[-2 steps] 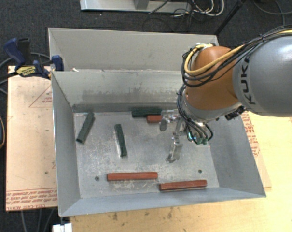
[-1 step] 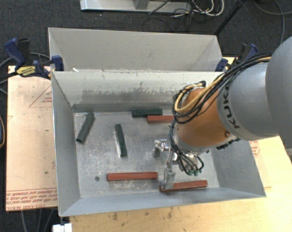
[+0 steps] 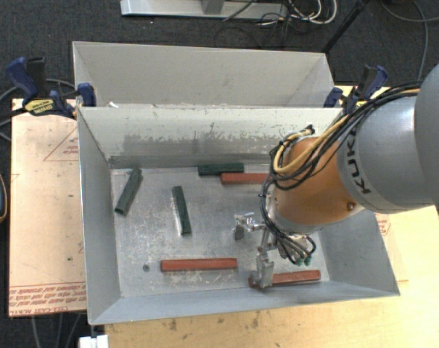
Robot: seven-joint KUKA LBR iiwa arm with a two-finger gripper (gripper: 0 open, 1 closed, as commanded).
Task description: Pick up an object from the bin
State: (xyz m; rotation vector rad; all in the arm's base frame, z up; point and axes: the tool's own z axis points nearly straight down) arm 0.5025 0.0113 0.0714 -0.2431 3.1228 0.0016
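Red-brown bar [image 3: 300, 275] beneath gripper [image 3: 262, 280]

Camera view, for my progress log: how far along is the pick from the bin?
Done: nothing lifted yet; the red-brown bar at the view's lower right lies flat on the bin floor. In hand: the gripper is down at its left end. Left: securing it and lifting it out.

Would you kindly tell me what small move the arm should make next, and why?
Probably a small shift along the red bar, toward its middle: the gripper sits at that bar's left end by the bin's near wall, where a grasp may tip it.
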